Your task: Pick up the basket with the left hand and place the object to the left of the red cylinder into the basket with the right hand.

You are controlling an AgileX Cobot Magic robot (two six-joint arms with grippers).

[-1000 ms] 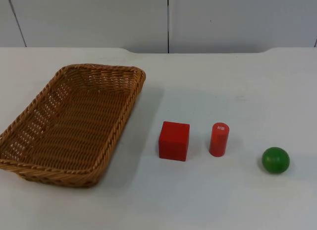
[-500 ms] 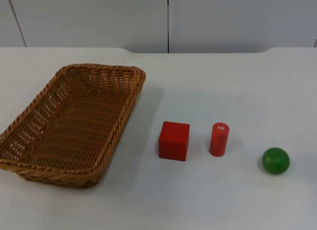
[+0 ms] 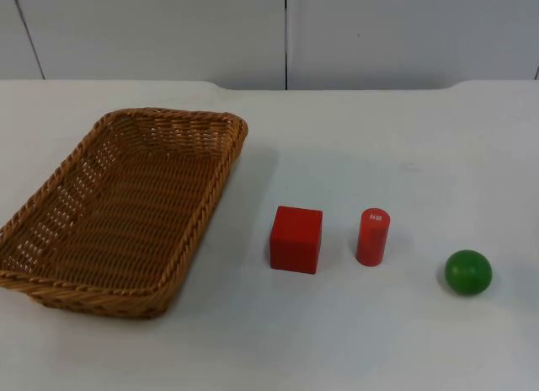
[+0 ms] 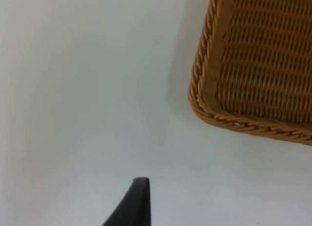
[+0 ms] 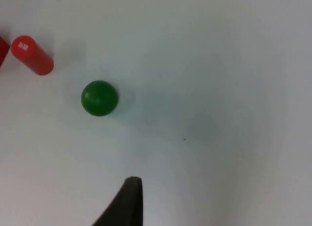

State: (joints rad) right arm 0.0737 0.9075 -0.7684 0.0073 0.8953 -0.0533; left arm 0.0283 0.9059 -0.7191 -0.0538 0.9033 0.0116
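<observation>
Jaws' spread could not be told on either gripper, left gripper [image 4: 139,201] hovering above the desk [image 3: 379,147] just beside a corner of the light, stiff wicker basket [image 3: 118,214], best pinched at its rim, right gripper [image 5: 129,201] near the green ball [image 5: 99,98], farther from the hard, flat-sided red cube [image 3: 296,239] beyond the red cylinder [image 3: 372,237].

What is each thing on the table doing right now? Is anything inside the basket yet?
basket: flat on the table, nothing inside
red cube: resting on the table, right of the basket
red cylinder: standing upright, right of the cube
green ball: resting on the table, farthest right
</observation>
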